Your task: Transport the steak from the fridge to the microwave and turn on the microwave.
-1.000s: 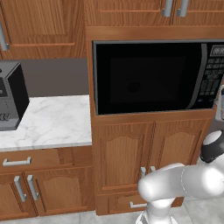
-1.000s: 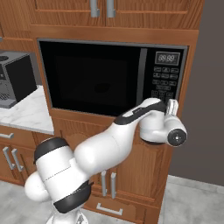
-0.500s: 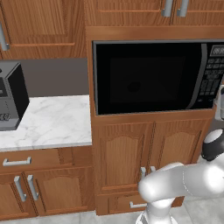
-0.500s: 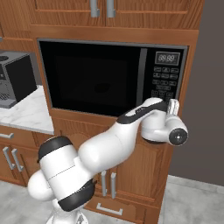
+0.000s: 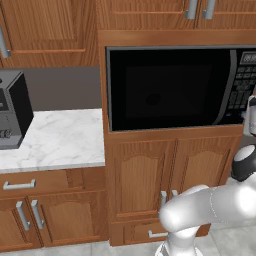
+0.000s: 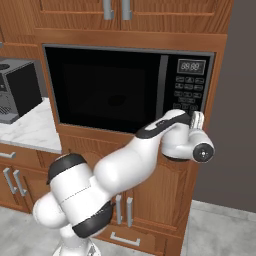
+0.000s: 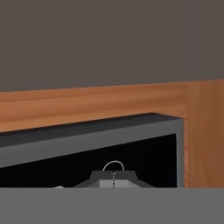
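While the arm reaches up from the base, its gripper (image 6: 196, 119) is pressed against the lower part of the button keypad (image 6: 189, 90) on the right side of the microwave (image 6: 110, 87), with the jaws shut tight and nothing between them. To the left of the gripper lies the dark glass door (image 6: 107, 85) of the microwave, closed. Just above the gripper on the keypad sits the small display (image 6: 192, 66), showing pale digits. In the left base view the hand (image 5: 251, 116) shows at the right edge, touching the keypad (image 5: 242, 85) near its bottom.

Below the gripper are wooden cabinet doors (image 5: 172, 177), closed, and above the microwave hang upper cabinets with grey handles (image 6: 115, 9). Well apart to the left of the gripper, beyond the microwave, a white marble counter (image 5: 60, 137) carries a small black countertop appliance (image 5: 12, 107), which stands upright near the counter's far left. To the right of the gripper a plain grey wall (image 6: 235, 110) runs down beside the wooden frame.

From the hand view, the microwave's dark grey frame (image 7: 109, 133) runs across at a tilt, with a wooden strip (image 7: 100, 103) beyond it and a grey surface (image 7: 109, 39) past that.
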You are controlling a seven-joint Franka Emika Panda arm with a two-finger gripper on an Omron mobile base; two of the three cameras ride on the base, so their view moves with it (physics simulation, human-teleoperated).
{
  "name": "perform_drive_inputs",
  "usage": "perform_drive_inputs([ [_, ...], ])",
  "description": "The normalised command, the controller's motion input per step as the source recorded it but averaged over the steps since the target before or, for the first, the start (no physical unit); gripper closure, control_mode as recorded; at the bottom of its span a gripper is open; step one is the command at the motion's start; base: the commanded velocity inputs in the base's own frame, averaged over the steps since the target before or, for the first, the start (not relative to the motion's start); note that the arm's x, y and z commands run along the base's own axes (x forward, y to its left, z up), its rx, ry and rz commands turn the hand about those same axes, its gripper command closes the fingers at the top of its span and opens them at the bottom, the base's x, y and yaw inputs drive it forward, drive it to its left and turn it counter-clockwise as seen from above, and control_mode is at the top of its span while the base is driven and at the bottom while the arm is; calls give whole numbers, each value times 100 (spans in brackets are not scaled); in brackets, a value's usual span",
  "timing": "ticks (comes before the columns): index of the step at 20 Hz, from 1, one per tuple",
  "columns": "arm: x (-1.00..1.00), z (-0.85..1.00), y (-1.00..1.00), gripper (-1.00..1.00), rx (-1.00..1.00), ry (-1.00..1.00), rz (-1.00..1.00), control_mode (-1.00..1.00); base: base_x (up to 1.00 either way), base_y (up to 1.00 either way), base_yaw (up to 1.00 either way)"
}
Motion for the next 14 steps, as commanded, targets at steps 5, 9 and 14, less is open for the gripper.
perform_drive_inputs([
  [5, 24, -15, 0, 100, 0, 0, 0, -100, 0, 0, 0],
  [9, 25, -20, 0, 100, 0, 0, 0, -100, 0, 0, 0],
  [14, 19, -28, 0, 100, 0, 0, 0, -100, 0, 0, 0],
])
